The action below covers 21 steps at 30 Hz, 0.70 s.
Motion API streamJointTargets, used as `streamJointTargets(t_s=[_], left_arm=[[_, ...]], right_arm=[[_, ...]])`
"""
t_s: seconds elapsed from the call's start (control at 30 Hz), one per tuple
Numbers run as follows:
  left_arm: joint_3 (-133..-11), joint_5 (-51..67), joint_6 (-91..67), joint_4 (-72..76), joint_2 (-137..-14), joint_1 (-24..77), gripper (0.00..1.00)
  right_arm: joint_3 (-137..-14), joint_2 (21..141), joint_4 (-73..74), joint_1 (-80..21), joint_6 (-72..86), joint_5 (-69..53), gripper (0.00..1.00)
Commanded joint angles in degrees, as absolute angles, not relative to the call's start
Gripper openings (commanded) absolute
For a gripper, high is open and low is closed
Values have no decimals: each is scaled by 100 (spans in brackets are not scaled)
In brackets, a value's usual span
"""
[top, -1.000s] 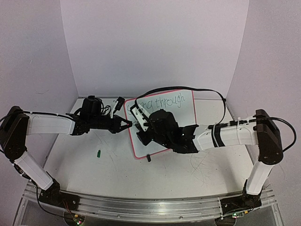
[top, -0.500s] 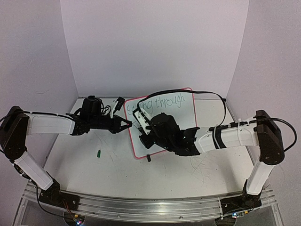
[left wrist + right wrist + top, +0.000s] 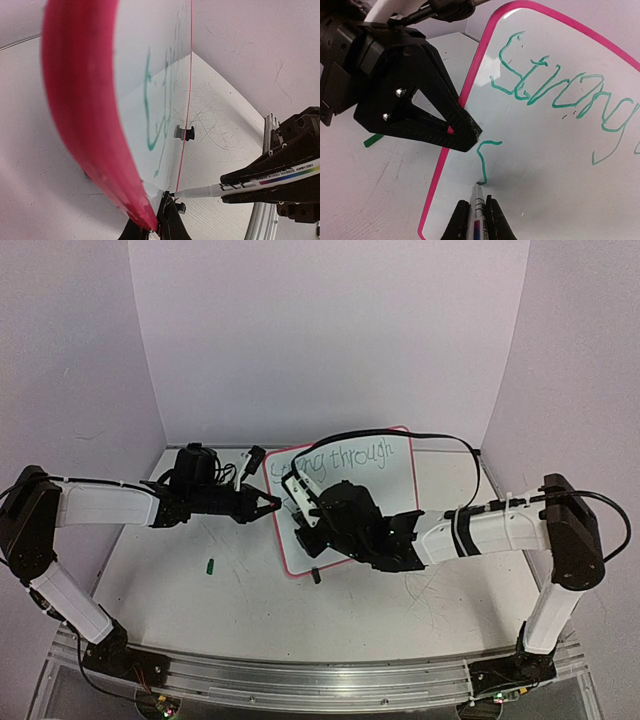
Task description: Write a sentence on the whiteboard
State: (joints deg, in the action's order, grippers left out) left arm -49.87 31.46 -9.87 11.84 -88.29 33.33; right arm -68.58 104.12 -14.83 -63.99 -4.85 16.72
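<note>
The whiteboard, white with a pink rim, stands tilted on the table. My left gripper is shut on its left edge, with the rim pinched between the jaws. My right gripper is shut on a white marker whose tip touches the board. The sentence shows green as "Strong" in the right wrist view and "through" from above. A short curved green stroke runs from below "Strong" down to the marker tip. In the left wrist view the marker comes in from the right.
A green marker cap lies on the scuffed tabletop left of the board. A black clip foot sits at the board's near edge. The left arm's small black and white wrist camera sits behind the left gripper. The right arm's cable arches over the board.
My right gripper with the marker has shifted slightly right and nearer across the board's lower left part. The left gripper and the board have stayed put.
</note>
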Motion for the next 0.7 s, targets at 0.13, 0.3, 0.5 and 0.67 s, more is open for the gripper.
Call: streamJointTargets(t_s=[0.13,0.3,0.5,0.67], left_arm=[[-4969,1919,-396,836,-8798,3231,0],[-4980,1916,-396,835,-8811,3233,0],[-4971,1908,-395,835,-8812,3234,0],[-4994,1931,-394,828,-8839,3234,0]], right_arm=[[-7344,10599,-1471,-6434,-409,1596,0],[-7266,10386,-1505,-6434,-429,1513,0],[-6777,9687,-1687,-6410,-494,1642,0],[-6925,9816,-1679,-6294,-590,1720,0]])
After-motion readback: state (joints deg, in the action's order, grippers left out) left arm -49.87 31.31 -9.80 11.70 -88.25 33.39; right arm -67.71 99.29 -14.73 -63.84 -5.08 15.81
